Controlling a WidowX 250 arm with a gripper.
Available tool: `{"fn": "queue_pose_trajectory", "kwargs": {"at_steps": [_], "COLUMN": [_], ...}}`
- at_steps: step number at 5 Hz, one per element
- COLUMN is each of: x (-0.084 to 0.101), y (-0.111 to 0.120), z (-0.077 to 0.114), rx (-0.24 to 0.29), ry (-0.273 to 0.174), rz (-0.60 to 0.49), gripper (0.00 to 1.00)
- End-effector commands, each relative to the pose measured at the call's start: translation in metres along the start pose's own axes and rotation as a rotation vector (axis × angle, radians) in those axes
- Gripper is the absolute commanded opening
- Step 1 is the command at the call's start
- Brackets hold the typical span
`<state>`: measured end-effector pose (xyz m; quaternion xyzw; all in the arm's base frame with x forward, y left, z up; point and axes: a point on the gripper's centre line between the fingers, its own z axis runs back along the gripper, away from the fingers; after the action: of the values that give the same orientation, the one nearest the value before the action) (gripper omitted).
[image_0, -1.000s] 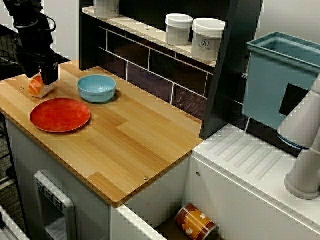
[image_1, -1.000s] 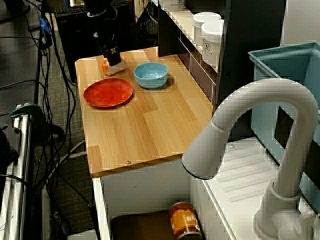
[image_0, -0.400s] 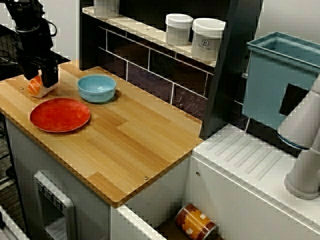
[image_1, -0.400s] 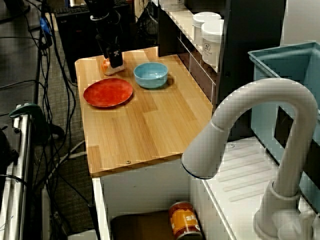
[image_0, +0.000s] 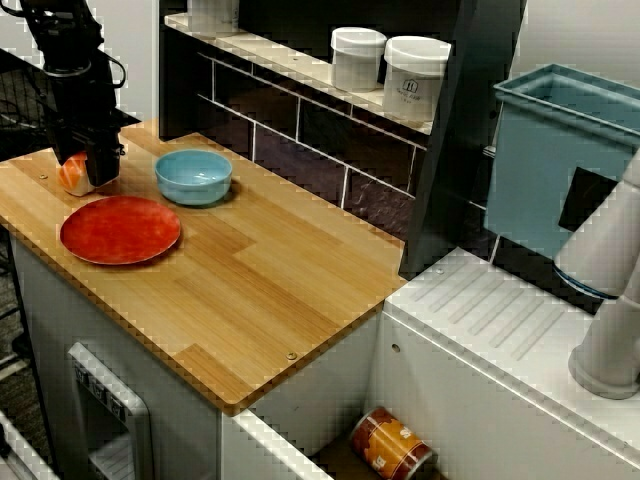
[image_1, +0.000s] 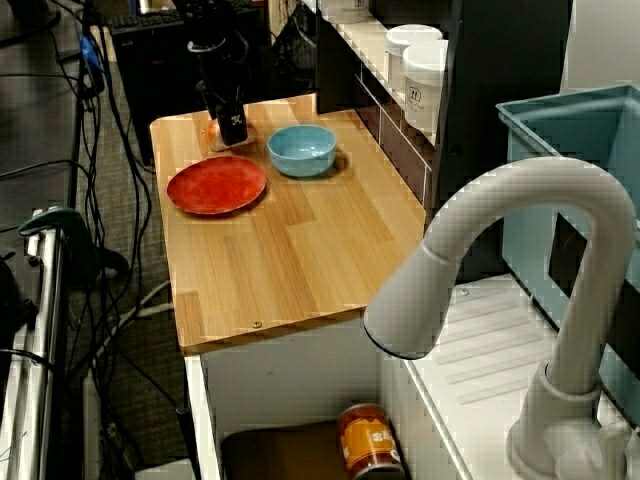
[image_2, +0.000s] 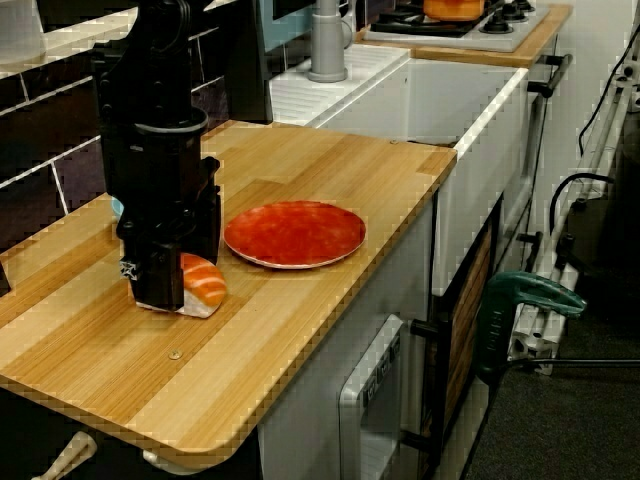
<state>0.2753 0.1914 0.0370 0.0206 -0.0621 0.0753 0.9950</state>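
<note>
Beside 1 plate (image_2: 295, 232) and 1 bowl (image_0: 194, 176), fingers (image_2: 176, 282) flank 1 sushi piece (image_2: 204, 284); grasped or not, cannot tell.

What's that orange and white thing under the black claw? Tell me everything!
It is a toy salmon sushi: a glossy orange top with pale stripes on a white rice block, plastic-looking. It lies flat on the wooden counter, beside the red plate. The black gripper stands over it and hides one end; whether it squeezes is unclear.

The gripper (image_0: 86, 170) has lowered around the sushi (image_0: 72, 178)
</note>
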Motion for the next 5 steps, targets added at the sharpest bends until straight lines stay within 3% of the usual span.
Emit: {"fn": "queue_pose_trajectory", "kwargs": {"at_steps": [1,2,3,4,5], "x": [0.008,0.008,0.006,0.001,-0.01], "y": [-0.003,-0.012,-0.037,-0.071,-0.106], "z": [0.018,0.061,0.075,0.07,0.053], "rx": [-0.025,-0.104,-0.139,-0.105,-0.139], "ry": [0.042,0.051,0.033,0.009,-0.002], "rz": [-0.028,-0.085,-0.115,-0.163,-0.154], "gripper": [0.0,0.0,0.0,0.0,0.0]}}
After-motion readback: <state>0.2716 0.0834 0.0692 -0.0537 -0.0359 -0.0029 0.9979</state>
